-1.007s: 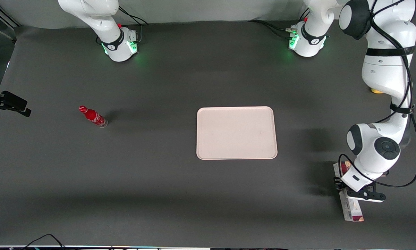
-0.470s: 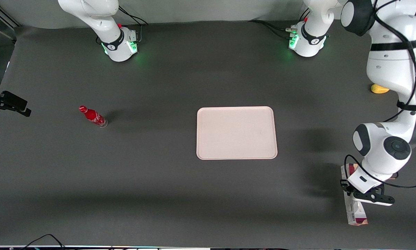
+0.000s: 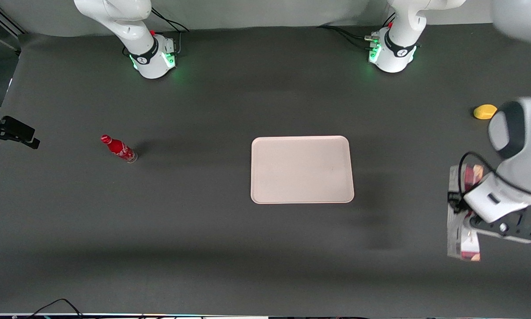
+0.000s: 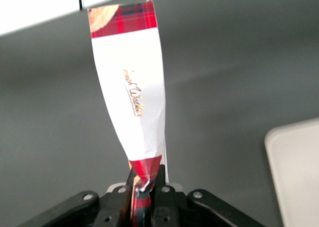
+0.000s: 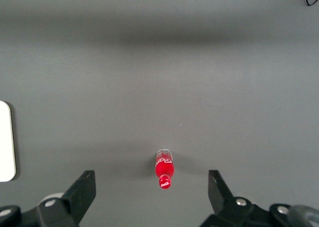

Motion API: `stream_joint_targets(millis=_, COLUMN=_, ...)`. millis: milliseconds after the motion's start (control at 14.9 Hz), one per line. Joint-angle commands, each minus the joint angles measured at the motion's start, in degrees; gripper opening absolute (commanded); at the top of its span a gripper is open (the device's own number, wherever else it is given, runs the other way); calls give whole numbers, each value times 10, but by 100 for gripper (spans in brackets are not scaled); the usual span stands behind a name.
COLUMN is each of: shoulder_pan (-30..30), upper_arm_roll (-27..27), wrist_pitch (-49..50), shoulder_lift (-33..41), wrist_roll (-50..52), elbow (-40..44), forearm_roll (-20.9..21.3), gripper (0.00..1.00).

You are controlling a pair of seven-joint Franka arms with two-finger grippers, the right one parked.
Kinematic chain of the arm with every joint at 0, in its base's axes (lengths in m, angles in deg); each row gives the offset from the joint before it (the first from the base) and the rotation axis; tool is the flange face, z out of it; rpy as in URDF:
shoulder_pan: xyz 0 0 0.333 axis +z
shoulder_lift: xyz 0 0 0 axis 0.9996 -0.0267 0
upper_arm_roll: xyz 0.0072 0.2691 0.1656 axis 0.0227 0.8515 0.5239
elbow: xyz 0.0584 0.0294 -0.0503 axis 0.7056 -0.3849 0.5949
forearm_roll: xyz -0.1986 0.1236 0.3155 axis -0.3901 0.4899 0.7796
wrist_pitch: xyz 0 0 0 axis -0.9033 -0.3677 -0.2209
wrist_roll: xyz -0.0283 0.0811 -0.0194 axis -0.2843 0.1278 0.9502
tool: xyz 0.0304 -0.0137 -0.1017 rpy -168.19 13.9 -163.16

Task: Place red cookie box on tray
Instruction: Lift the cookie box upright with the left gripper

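Lifted since the earlier frame, red cookie box (image 4: pixel 130 97) hangs pinched lengthwise in gripper (image 4: pixel 144 187), well apart from tray (image 3: pixel 302 169), toward working arm's end.

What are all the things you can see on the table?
red cookie box: one, dark red tartan and white, held off the table at the working arm's end
tray: one, pale pinkish-cream, flat on the table's middle, nothing on it
soda bottle: one, red, standing toward the parked arm's end
round object: one, yellow, at the working arm's end, farther from the front camera than the box
table: one, dark grey
gripper: one, black fingers, shut on the box's middle, beside the tray
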State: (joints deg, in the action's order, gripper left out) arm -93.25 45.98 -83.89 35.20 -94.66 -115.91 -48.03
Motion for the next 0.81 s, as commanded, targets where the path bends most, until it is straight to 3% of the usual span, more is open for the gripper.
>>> stream_joint_targets(millis=0, shoulder_pan=-11, upper_arm_roll=-5, wrist_pitch=152, shoulder_lift=77, wrist_roll=26, elbow=27, forearm_roll=0, gripper=0)
stream_joint_targets(millis=403, shoulder_pan=-26, upper_arm_roll=-18, wrist_pitch=254, shoulder_lift=109, wrist_roll=77, elbow=26, forearm_roll=0, gripper=0)
stream_joint_targets(millis=738, shoulder_pan=-38, upper_arm_roll=-118, wrist_pitch=174, shoulder_lift=172, wrist_roll=267, elbow=-133, forearm_roll=-6, gripper=0)
